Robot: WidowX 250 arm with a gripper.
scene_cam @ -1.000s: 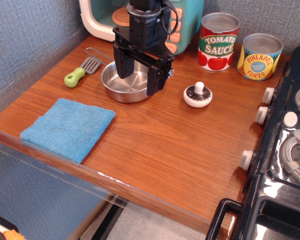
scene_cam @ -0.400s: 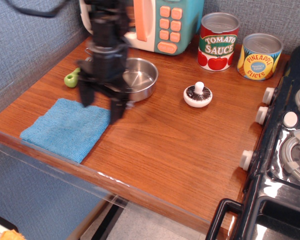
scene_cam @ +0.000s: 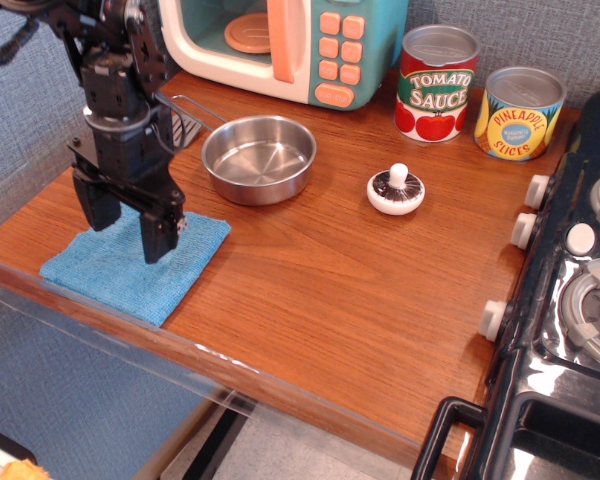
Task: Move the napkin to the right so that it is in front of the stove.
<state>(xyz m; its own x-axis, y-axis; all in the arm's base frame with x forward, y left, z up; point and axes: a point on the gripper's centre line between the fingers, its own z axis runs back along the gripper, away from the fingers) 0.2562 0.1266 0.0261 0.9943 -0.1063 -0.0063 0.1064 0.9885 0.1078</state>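
Observation:
The light-blue napkin (scene_cam: pixel 120 270) lies flat at the front left corner of the wooden counter (scene_cam: pixel 340 280). My gripper (scene_cam: pixel 127 222) hangs over the napkin's far half, fingers apart and pointing down, with nothing between them. I cannot tell whether the fingertips touch the cloth. The glossy black stove (scene_cam: pixel 570 300) with white knobs and grey burners stands at the right edge, far from the napkin.
A steel bowl (scene_cam: pixel 259 157) sits behind the napkin. A mushroom toy (scene_cam: pixel 396 190) stands mid-counter. Tomato sauce can (scene_cam: pixel 437 82), pineapple can (scene_cam: pixel 520 112) and a teal microwave (scene_cam: pixel 290 45) line the back. A spatula (scene_cam: pixel 185 128) is partly hidden behind my arm.
My gripper has moved left and forward, from over the steel bowl to above the napkin, and stayed open. The bowl is uncovered now. The napkin has not moved.

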